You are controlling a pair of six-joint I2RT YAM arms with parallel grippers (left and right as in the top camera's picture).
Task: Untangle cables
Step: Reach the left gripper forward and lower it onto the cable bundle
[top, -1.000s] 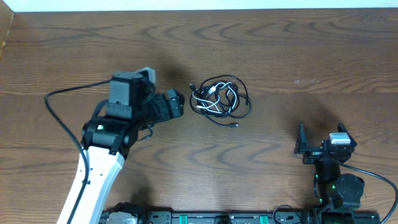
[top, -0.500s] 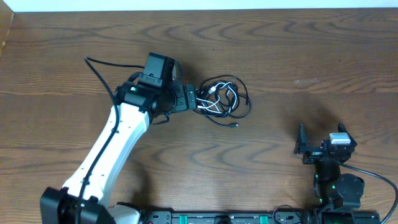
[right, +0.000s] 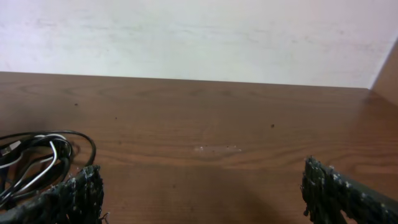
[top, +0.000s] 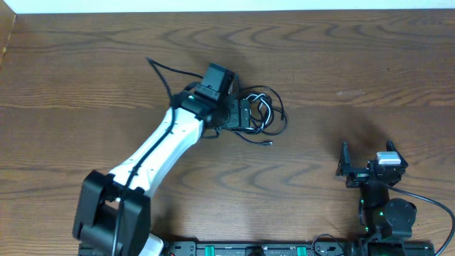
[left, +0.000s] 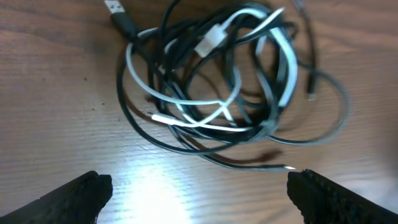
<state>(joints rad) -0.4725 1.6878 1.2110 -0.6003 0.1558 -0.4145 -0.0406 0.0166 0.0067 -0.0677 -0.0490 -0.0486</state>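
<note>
"The left arm (top: 163, 146) has swung in from the left. The left jaws now hang wide apart at the tangled cables (top: 264, 114)."

"Gripping them?"

"No. The coil lies on the bench (top: 355, 57) just ahead of the tips, in line with the gap. It is wider across than deep, with one plug (top: 269, 144) trailing toward the near edge. The right jaws are apart too, well off."
</note>
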